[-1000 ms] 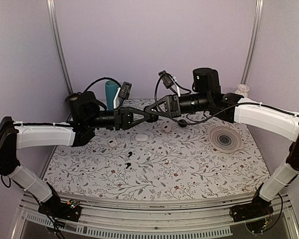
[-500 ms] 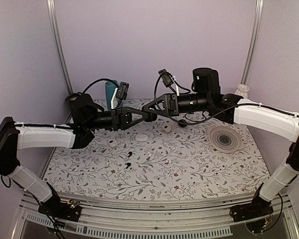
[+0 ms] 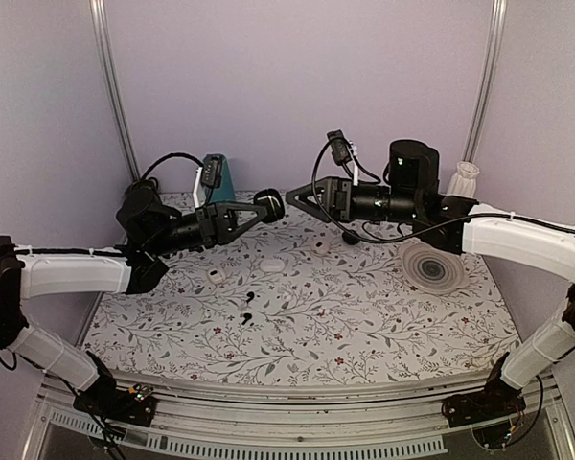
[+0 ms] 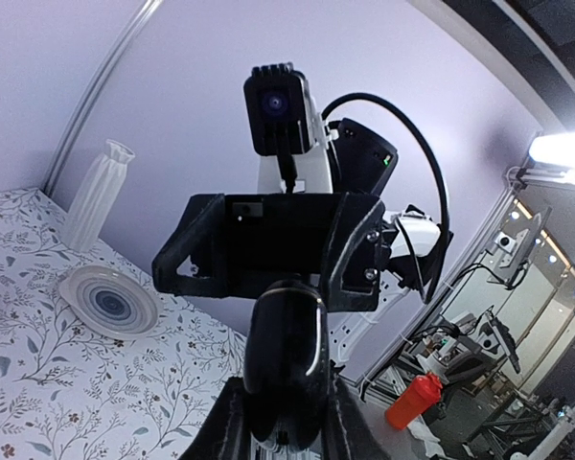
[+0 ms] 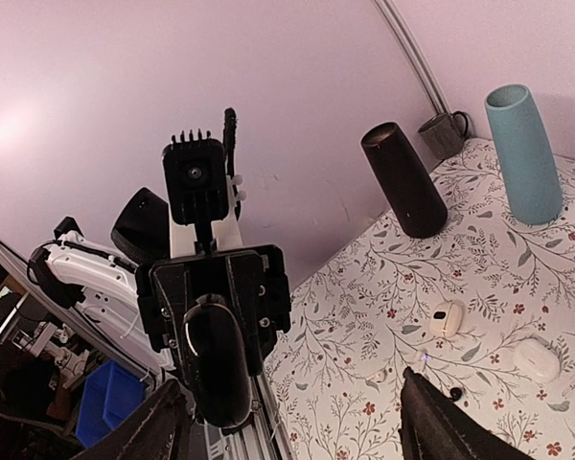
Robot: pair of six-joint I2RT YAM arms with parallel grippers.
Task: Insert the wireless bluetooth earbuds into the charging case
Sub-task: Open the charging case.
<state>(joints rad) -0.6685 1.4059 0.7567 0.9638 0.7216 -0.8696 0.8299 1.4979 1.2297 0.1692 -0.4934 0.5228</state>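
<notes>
The left gripper (image 3: 264, 204) is clamped around the small black rounded-square charging case (image 4: 283, 359), held in the air just in front of the right gripper (image 3: 291, 200), whose fingers are spread and hold nothing, while what look like the two tiny black earbuds (image 3: 245, 316) lie on the floral-patterned tabletop (image 3: 383, 316).

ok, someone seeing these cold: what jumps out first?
The two arms meet nose to nose in the air over the back of the table. The left end effector is shut on the black charging case, and the right end effector is open a small gap away. Next, the two tiny black earbuds lie loose on the floral table, left of centre, below the arms.
</notes>
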